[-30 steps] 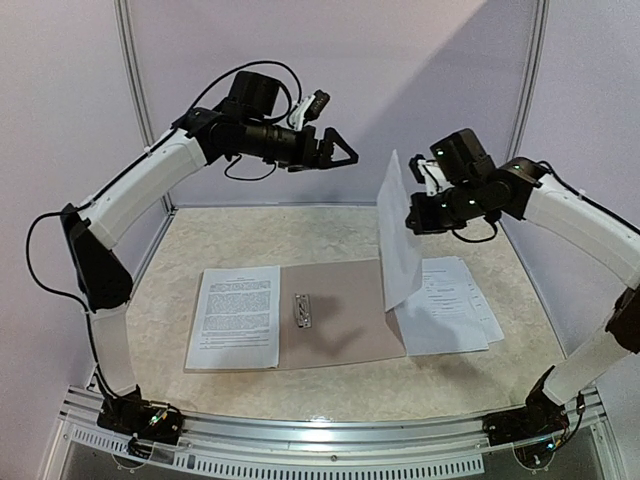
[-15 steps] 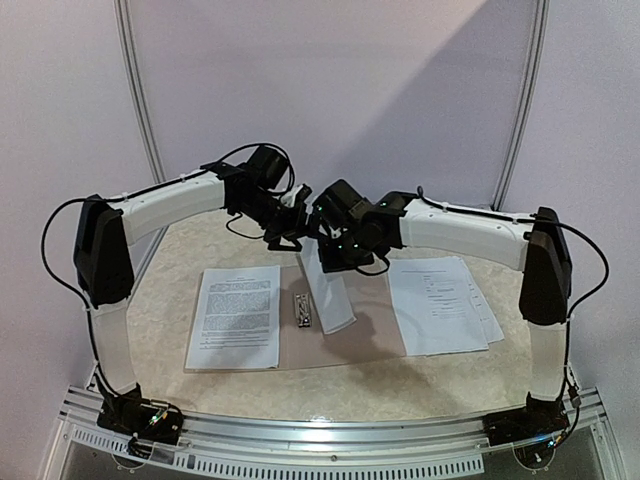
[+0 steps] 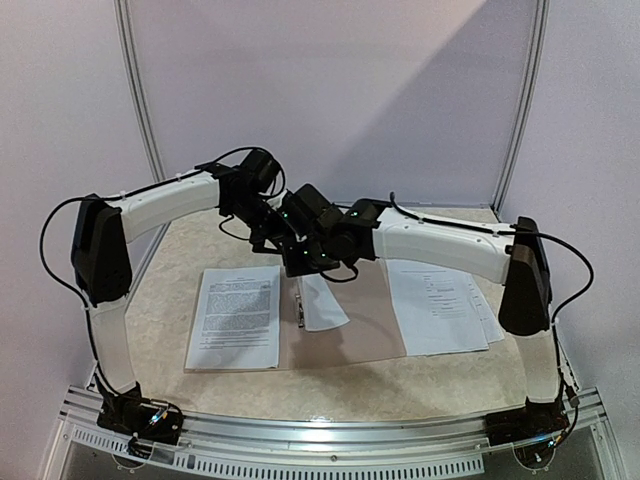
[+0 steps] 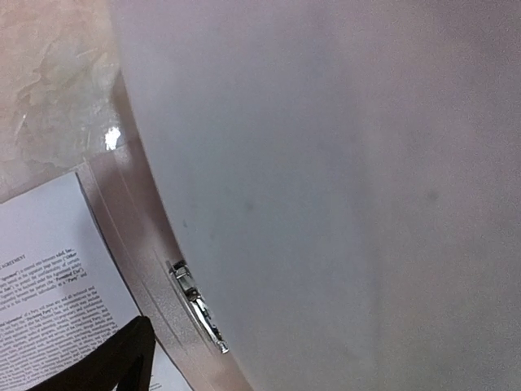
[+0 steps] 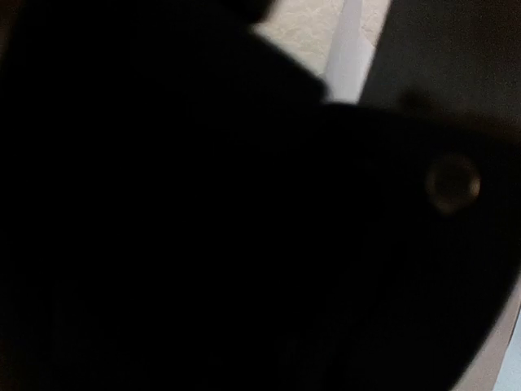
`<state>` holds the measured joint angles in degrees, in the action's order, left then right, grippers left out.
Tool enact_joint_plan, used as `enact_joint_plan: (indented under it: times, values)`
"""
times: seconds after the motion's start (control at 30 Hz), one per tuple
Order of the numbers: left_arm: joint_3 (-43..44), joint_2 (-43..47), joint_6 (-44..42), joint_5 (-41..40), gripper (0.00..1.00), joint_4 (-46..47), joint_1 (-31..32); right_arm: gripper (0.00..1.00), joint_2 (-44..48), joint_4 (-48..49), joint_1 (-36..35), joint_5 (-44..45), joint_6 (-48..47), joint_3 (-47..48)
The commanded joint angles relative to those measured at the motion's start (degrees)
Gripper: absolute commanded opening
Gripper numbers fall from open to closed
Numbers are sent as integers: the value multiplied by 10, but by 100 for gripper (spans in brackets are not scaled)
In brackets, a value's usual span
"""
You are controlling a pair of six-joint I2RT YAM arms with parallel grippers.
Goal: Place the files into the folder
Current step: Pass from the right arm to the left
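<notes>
The brown folder point(image 3: 365, 322) lies open on the table, its metal clip point(image 4: 195, 303) on the spine. One printed file point(image 3: 235, 316) rests on its left flap. Low over the folder's middle, my right gripper point(image 3: 306, 262) is shut on a white sheet point(image 3: 324, 302) that hangs down beside the clip. That sheet's blank side point(image 4: 350, 187) fills the left wrist view. My left gripper point(image 3: 272, 238) hovers open just behind and left of the right one, with one dark finger point(image 4: 106, 362) showing. The right wrist view is blocked and dark.
More files point(image 3: 440, 305) lie stacked on the table right of the folder. The two wrists are crowded close together above the folder's spine. A metal rail point(image 3: 330, 435) runs along the near table edge.
The right arm swung from high right down to the left, carrying the sheet to the clip. The left arm dropped from high up to just behind it.
</notes>
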<state>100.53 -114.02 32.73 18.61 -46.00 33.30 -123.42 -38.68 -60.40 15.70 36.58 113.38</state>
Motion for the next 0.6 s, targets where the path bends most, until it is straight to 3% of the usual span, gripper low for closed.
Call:
enact_joint_plan:
  times: [0.0,0.1,0.23,0.3,0.37,0.57]
  values:
    - [-10,8,-4,-23,84,-25,-12,0,-41,-3,-6,-10,-4,38]
    - [-21,9,-7,-31,61,-35,-19,0,-46,1,-6,-5,-1,38]
    - [-35,12,-16,-30,15,-42,-27,0,-50,8,-6,-8,2,39]
    - [-37,13,-23,-29,0,-47,-27,0,-52,11,-5,-12,1,39]
    - [-33,14,-36,-27,0,-55,-27,1,-53,18,-6,-26,-3,37]
    - [-7,19,-142,-27,0,-105,-27,37,13,112,0,-100,-44,-57]
